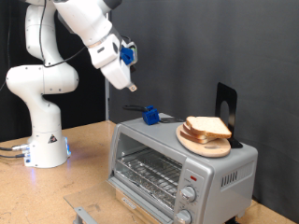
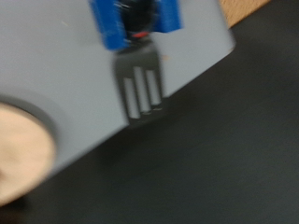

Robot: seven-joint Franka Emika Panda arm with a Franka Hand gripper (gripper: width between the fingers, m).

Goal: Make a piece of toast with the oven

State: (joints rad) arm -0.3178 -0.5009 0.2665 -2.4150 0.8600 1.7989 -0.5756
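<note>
The silver oven (image 1: 177, 168) stands on the wooden table at the exterior view's right, with its glass door open and the wire rack showing inside. A round wooden board (image 1: 201, 142) lies on its top with pale bread slices (image 1: 207, 127) stacked on it. A blue-handled black slotted spatula (image 1: 151, 115) lies on the oven top beside the board; the wrist view shows it (image 2: 140, 93), blurred, next to the board's edge (image 2: 19, 154). My gripper (image 1: 134, 86) hangs in the air above the spatula and holds nothing. Its fingers do not show in the wrist view.
A black upright stand (image 1: 226, 103) sits on the oven's far corner. The oven's two knobs (image 1: 192, 195) and red light (image 1: 190, 177) are on its front right. The arm's white base (image 1: 45, 140) stands at the left. A grey metal piece (image 1: 82, 215) lies at the bottom edge.
</note>
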